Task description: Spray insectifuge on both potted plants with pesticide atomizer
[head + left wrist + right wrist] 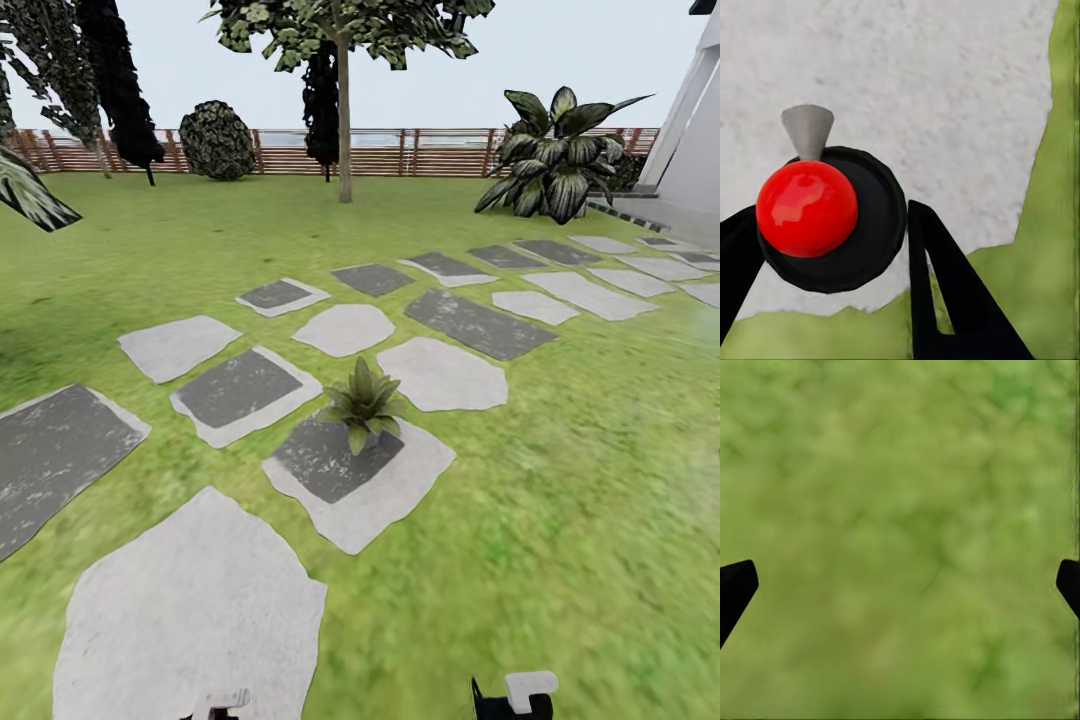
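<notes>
The pesticide atomizer (825, 214) in the left wrist view is seen straight down, so its body is hidden under the red-spotted head. Both fingers (945, 292) of the left pincer (832, 255) run off the frame edge. The potted plant (363, 402) hides its own pot under the leaves. Right pincer fingertips (735, 585) barely poke in; the lawn (900, 525) below them is blurry.

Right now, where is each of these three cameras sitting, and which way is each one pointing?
Head view: on the robot's head, looking forward and down across the lawn, the stepping slabs, a potted plant and the fence.
Left wrist view: on the left arm, looking along the left gripper, shut on the pesticide atomizer, down onto a pale slab.
Right wrist view: on the right arm, looking between the open right gripper fingers at grass.
Shared: all three show lawn.
</notes>
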Robot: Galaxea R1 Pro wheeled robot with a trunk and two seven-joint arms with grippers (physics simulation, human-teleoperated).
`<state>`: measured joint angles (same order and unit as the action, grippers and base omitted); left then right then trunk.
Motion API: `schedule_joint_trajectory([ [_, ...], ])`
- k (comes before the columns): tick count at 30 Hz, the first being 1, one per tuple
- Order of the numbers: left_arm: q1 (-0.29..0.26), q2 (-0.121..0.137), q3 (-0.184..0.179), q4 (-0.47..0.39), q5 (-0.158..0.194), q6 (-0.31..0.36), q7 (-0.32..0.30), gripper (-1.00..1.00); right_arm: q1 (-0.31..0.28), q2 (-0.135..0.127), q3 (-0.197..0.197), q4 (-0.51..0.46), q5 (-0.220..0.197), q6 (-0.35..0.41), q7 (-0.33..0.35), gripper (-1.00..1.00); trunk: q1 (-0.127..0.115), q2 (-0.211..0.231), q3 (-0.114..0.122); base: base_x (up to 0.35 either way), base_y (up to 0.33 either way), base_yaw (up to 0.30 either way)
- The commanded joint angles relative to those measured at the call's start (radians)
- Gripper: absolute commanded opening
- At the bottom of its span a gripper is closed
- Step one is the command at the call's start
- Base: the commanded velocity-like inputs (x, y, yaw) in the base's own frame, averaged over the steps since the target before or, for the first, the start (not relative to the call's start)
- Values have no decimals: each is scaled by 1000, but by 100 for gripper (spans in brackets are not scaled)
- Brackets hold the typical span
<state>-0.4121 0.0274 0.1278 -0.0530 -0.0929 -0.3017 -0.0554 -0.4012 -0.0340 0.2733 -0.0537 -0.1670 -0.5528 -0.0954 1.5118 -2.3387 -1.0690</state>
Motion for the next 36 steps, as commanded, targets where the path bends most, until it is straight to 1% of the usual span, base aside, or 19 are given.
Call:
schedule_joint_trajectory([
  [1, -1, 0, 9, 1, -10, -4, -3, -100, 0, 0, 9, 0, -8, -2, -3, 100, 0, 0, -1, 145, -251, 0],
  [36, -1, 0, 9, 1, -10, -4, -4, -100, 0, 1, 9, 0, -8, -2, -1, 100, 0, 0, -1, 143, -253, 3],
])
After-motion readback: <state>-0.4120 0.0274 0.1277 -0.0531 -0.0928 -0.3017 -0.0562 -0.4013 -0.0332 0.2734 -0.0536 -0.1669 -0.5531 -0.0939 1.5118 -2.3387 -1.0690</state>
